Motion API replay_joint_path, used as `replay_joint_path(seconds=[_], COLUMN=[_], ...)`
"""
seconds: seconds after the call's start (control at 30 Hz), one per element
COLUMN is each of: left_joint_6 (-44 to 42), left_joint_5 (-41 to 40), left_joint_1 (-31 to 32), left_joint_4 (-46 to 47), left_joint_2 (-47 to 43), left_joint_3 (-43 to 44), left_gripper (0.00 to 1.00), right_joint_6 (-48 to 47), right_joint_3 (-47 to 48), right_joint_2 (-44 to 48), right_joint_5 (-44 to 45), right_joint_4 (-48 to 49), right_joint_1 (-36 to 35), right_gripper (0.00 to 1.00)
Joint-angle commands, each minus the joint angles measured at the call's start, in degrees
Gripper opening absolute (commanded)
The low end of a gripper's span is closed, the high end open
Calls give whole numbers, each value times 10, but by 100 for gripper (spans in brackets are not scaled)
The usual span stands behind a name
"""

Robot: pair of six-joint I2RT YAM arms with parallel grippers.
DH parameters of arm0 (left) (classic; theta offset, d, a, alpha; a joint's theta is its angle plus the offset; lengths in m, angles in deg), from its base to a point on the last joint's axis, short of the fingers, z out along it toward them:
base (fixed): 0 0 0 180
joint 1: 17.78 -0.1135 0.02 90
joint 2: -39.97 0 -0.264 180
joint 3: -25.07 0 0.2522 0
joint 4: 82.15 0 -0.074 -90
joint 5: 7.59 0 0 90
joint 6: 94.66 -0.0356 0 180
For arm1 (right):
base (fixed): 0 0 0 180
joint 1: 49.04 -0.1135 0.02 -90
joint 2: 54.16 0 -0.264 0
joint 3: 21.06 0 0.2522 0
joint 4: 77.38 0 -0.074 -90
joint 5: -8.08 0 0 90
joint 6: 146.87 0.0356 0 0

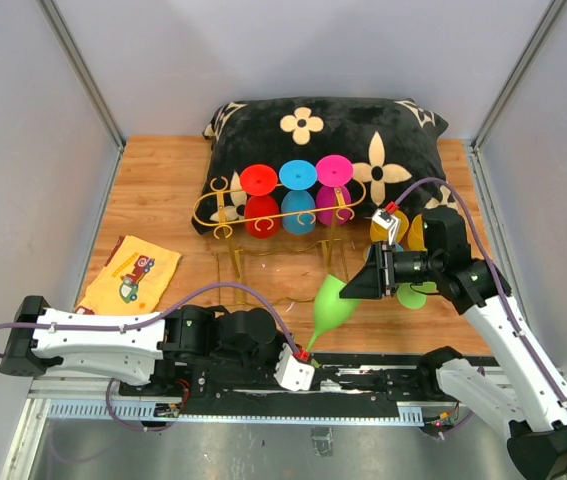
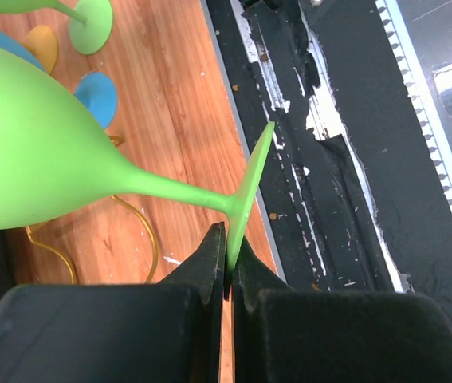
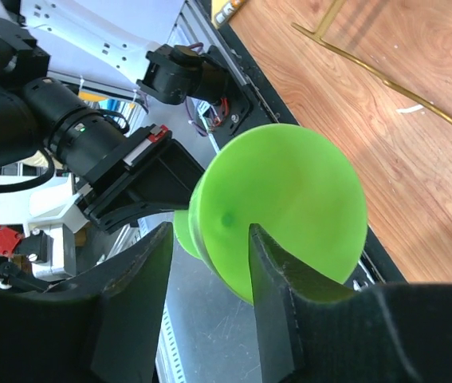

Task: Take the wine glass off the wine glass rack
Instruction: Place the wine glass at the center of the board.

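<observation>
A green wine glass [image 1: 331, 305] lies tilted above the table's near edge, its bowl pointing back and to the right. My left gripper [image 1: 306, 353] is shut on the rim of its foot, as the left wrist view shows [image 2: 229, 259], with the bowl [image 2: 42, 152] at the left. My right gripper [image 1: 351, 288] is open at the mouth of the bowl; in the right wrist view [image 3: 210, 235] the green bowl [image 3: 289, 199] sits just beyond the fingers. The gold wine glass rack [image 1: 225, 208] stands before a pillow and holds red [image 1: 260, 200], blue [image 1: 298, 195] and magenta [image 1: 333, 188] glasses.
A black flowered pillow [image 1: 363, 140] lies at the back. A yellow cloth with a truck picture [image 1: 128, 272] is at the left. Orange, blue and green glasses [image 1: 415, 240] are grouped by the right arm. Gold rack rails [image 1: 263, 268] reach forward over the table.
</observation>
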Motion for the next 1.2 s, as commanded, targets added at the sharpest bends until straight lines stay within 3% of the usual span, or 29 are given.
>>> replay_joint_path(seconds=[0.0, 0.17, 0.23, 0.47, 0.53, 0.8, 0.97, 1.17], left_joint_6=[-5, -6, -6, -10, -8, -23, -34, -40], left_joint_5=[-39, -31, -22, -32, -35, -41, -47, -53], left_joint_1=[0, 0, 0, 0, 0, -1, 0, 1], left_joint_4=[29, 44, 54, 40, 34, 22, 14, 8], left_joint_2=[-7, -3, 5, 13, 9, 9, 25, 25], left_joint_3=[6, 1, 2, 11, 9, 3, 12, 11], left_gripper=[1, 1, 1, 1, 0, 1, 0, 0], right_joint_6=[42, 58, 36, -27, -23, 2, 32, 27], right_joint_3=[-16, -27, -16, 23, 21, 23, 19, 18], right_joint_2=[15, 19, 26, 91, 107, 48, 11, 1], right_joint_5=[-75, -88, -48, 300, 340, 131, 23, -12], right_joint_4=[48, 62, 45, -26, -28, 8, 52, 65], right_joint_1=[-12, -18, -18, -17, -13, -7, -7, -7], right_gripper=[44, 57, 60, 81, 83, 85, 81, 72])
